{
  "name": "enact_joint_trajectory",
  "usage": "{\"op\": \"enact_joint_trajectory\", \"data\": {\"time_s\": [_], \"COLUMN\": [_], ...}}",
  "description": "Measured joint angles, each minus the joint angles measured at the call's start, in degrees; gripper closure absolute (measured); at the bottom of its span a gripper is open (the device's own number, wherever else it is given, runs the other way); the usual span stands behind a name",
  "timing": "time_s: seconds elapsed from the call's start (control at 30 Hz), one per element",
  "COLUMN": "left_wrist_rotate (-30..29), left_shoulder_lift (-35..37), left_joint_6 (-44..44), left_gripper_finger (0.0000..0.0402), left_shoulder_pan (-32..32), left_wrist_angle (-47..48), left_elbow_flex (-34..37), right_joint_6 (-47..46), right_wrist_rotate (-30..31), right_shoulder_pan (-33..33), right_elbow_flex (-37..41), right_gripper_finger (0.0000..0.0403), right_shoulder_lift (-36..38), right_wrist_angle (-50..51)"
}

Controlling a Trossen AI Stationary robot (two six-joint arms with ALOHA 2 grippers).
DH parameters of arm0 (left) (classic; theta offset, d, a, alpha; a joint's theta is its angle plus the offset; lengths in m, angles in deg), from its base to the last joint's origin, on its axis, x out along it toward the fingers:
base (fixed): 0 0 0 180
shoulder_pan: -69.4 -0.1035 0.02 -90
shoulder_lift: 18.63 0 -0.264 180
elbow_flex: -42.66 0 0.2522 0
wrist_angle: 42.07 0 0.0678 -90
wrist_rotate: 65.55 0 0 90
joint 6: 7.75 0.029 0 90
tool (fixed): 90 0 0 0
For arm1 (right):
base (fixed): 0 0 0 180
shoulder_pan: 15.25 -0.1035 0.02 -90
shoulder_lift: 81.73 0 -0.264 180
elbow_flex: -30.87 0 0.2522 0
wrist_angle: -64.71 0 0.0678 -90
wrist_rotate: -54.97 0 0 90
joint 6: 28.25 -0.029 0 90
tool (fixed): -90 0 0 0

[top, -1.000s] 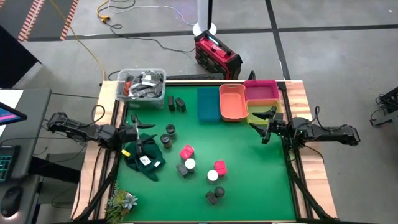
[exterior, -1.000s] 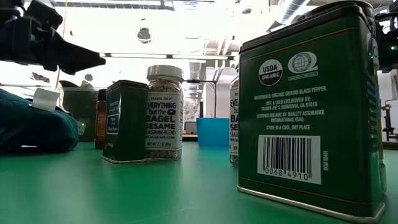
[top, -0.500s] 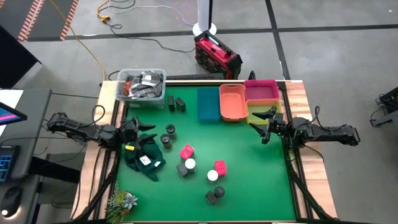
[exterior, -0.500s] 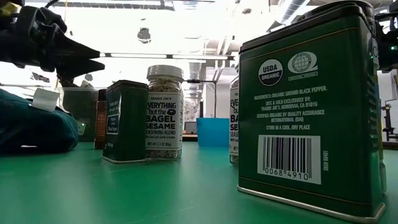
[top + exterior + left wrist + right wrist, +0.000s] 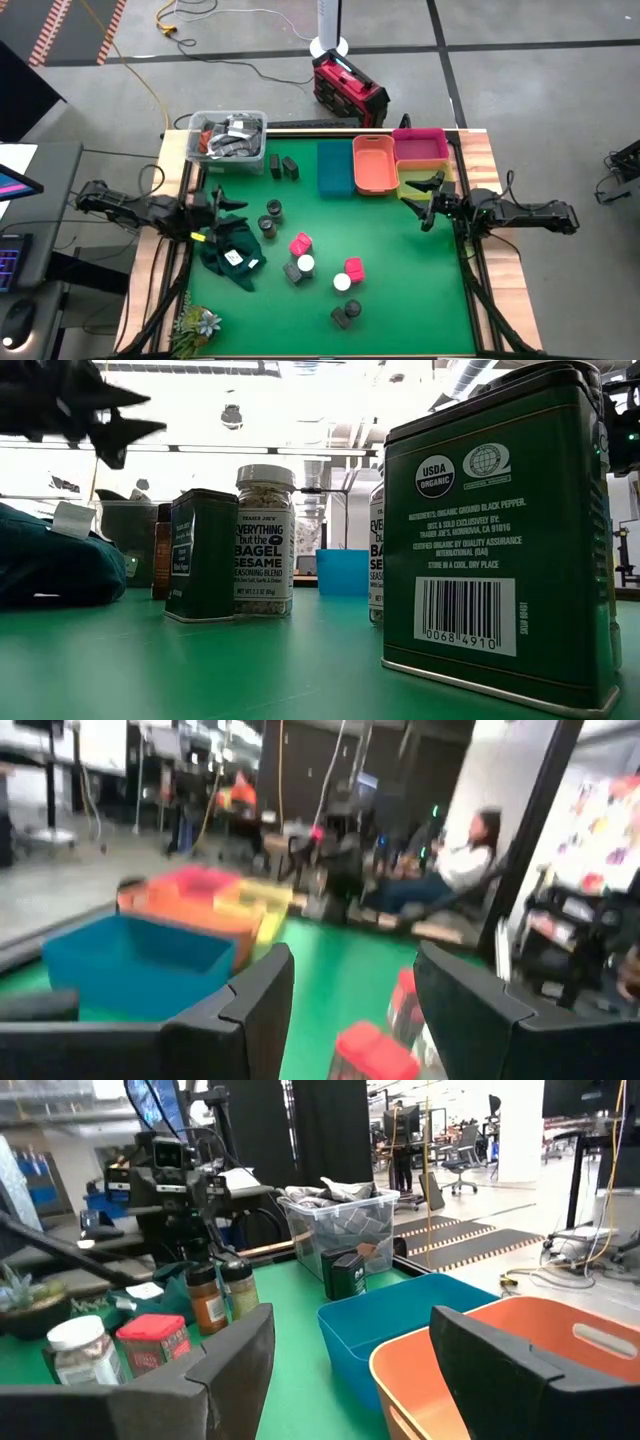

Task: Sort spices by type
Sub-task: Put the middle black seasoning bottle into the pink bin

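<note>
The spices stand scattered on the green mat: two red-pink boxes point(image 5: 299, 244) point(image 5: 353, 268), white-capped jars point(image 5: 305, 264) point(image 5: 264, 540), dark round jars point(image 5: 271, 216), and dark tins point(image 5: 283, 167) point(image 5: 500, 535). My left gripper point(image 5: 215, 205) point(image 5: 140, 415) point(image 5: 350, 1000) hovers open over the mat's left side, above the dark green cloth point(image 5: 230, 250), with nothing between its fingers. At the right edge my right gripper point(image 5: 430, 198) point(image 5: 352, 1330) is open and empty, beside the yellow bin point(image 5: 418, 176).
Blue point(image 5: 335, 168), orange point(image 5: 373, 163), pink point(image 5: 420, 145) and yellow bins stand in a row at the far right. A clear tub of grey clutter point(image 5: 228, 138) sits at the far left corner. A small plant point(image 5: 197, 323) is at the near left corner.
My left gripper has risen above the green cloth and rolled about its own axis, drawing slightly back toward the table's left edge. The gap between its fingers looks the same. Nothing on the mat has moved.
</note>
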Motion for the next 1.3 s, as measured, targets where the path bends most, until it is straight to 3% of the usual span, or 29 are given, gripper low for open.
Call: {"op": "enact_joint_trajectory", "data": {"time_s": [0.2,0.67,0.83,1.1,1.3], "left_wrist_rotate": [0.1,-2.8,-3.0,-5.3,-2.4], "left_shoulder_lift": [-0.3,-15.1,-22.1,-34.1,-43.9], "left_joint_6": [1.5,2.7,4.1,-3.4,-13.8], "left_gripper_finger": [0.0205,0.0205,0.0205,0.0205,0.0205], "left_shoulder_pan": [0.0,0.0,-0.1,-2.0,-2.5], "left_wrist_angle": [0.5,1.0,2.1,13.8,34.8], "left_elbow_flex": [-3.8,-12.1,-15.3,-26.1,-39.5], "right_joint_6": [-13.2,-19.3,-13.5,-8.4,-4.6], "right_wrist_rotate": [0.0,1.2,-8.6,-9.2,-2.2], "right_shoulder_pan": [0.0,1.7,1.4,-0.5,-4.3], "right_elbow_flex": [0.2,0.0,0.0,0.0,-4.6], "right_gripper_finger": [0.0111,0.0111,0.0111,0.0111,0.0111], "right_shoulder_lift": [0.0,0.0,0.0,-7.4,-16.2], "right_wrist_angle": [-3.8,-0.2,-1.9,-1.5,-0.3]}}
